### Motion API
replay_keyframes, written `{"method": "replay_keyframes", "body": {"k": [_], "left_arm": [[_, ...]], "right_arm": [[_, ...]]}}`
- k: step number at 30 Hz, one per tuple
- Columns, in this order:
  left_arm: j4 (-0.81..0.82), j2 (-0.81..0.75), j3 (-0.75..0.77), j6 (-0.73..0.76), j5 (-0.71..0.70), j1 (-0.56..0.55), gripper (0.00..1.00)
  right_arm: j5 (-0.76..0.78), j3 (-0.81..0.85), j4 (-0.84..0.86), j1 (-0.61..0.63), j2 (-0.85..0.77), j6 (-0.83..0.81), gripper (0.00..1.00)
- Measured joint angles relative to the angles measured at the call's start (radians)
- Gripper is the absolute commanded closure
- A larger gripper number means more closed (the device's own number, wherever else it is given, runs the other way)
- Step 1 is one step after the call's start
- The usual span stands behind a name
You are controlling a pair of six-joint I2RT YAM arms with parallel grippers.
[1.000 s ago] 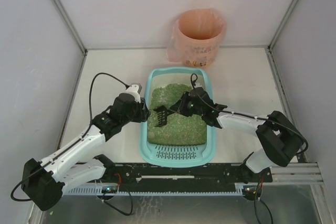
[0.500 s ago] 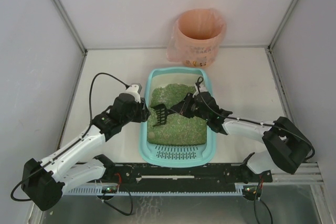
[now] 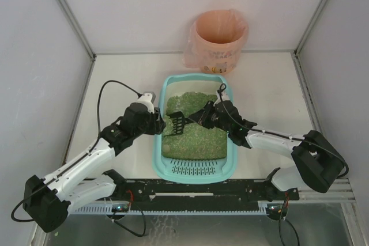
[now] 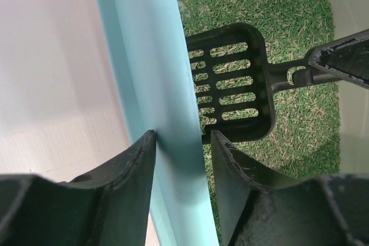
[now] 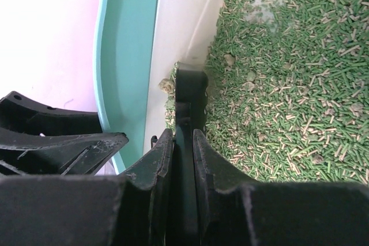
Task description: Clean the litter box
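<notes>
The light-teal litter box (image 3: 231, 142) lies in the middle of the table, filled with green litter (image 3: 199, 136), its slotted grate end nearest the arms. My left gripper (image 3: 158, 124) straddles its left rim (image 4: 144, 56), one finger on each side and pressed close to it. My right gripper (image 3: 206, 116) reaches in from the right, shut on the handle of the small black slotted scoop (image 3: 174, 123). The scoop head (image 4: 230, 84) is held just above the litter by the left wall. In the right wrist view a beige clump (image 5: 166, 84) lies on the scoop head, with some litter.
A round bin lined with a pink bag (image 3: 219, 38) stands just beyond the far end of the box, against the back wall. Grey walls close in the table on the left, right and back. Small pale clumps (image 5: 229, 60) dot the litter.
The right arm has raised the scoop head slightly, by the left wall. The left arm has stayed on the rim.
</notes>
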Motion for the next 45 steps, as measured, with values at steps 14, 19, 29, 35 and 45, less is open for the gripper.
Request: {"method": "replay_keyframes", "body": {"k": [14,19,29,35,45], "left_arm": [[-0.064,-0.084,0.062,0.002,-0.014,-0.005,0.32],[-0.084,-0.103,0.091,0.01,-0.035,-0.005,0.32],[-0.099,-0.101,0.092,0.01,-0.042,-0.005,0.32],[-0.099,-0.069,0.092,0.01,-0.038,-0.005,0.36],[-0.099,0.005,0.092,0.021,-0.003,-0.006,0.48]], "right_arm": [[0.053,-0.021,-0.066,-0.005,-0.108,0.015,1.0],[0.089,-0.039,-0.117,-0.013,-0.174,0.014,1.0],[0.158,-0.085,-0.241,-0.058,-0.362,0.005,1.0],[0.187,-0.037,-0.383,-0.063,-0.336,-0.03,1.0],[0.269,0.219,-0.597,-0.012,-0.125,-0.126,1.0]]}}
